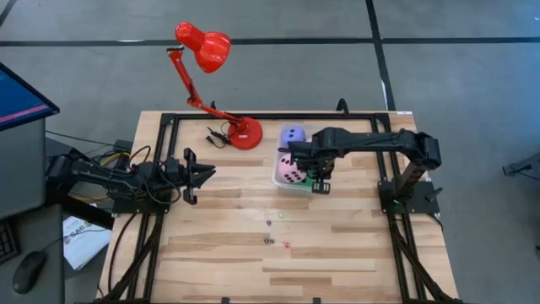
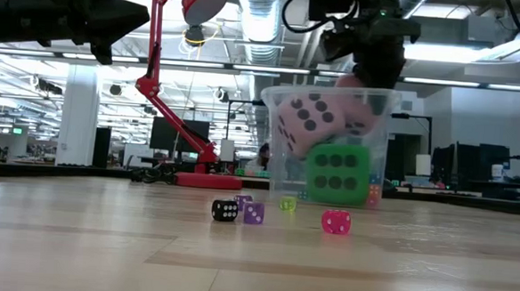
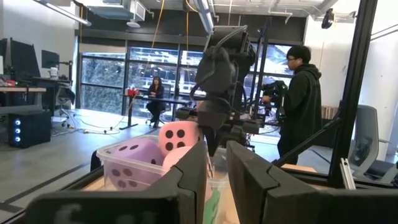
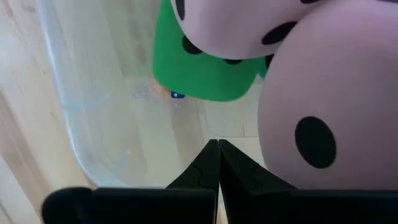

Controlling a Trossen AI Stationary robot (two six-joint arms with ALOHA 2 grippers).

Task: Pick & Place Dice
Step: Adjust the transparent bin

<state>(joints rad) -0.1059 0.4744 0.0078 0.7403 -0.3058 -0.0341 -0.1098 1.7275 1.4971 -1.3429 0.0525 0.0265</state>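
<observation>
A clear plastic tub (image 1: pixel 297 183) (image 2: pixel 277 155) stands right of the table's middle. It holds two pink dice (image 2: pixel 308 121) (image 4: pixel 323 93), a green die (image 2: pixel 337 172) (image 4: pixel 199 68) and a purple die (image 1: pixel 293 135) (image 3: pixel 130 158). My right gripper (image 4: pixel 217 148) (image 1: pixel 319 179) is shut and points down into the tub, next to a pink die, with nothing seen between its fingers. Tiny dice lie on the wood nearer the front: black (image 2: pixel 224 210), purple (image 2: pixel 254 214) and pink (image 2: pixel 335 222). My left gripper (image 1: pixel 209 174) (image 3: pixel 216 171) hovers at the left, narrowly open and pointing at the tub. My right gripper's shut fingers (image 4: pixel 239 168) stand close beside the side of a pink die (image 4: pixel 280 155) inside the tub, pointing down from above. I cannot tell whether they touch it.
A red desk lamp (image 1: pixel 245 133) stands at the far edge, left of the tub. A black frame (image 1: pixel 253 116) runs around the table. Bare wood (image 1: pixel 253 270) lies toward the near edge. People (image 3: pixel 305 99) show in the room beyond the table.
</observation>
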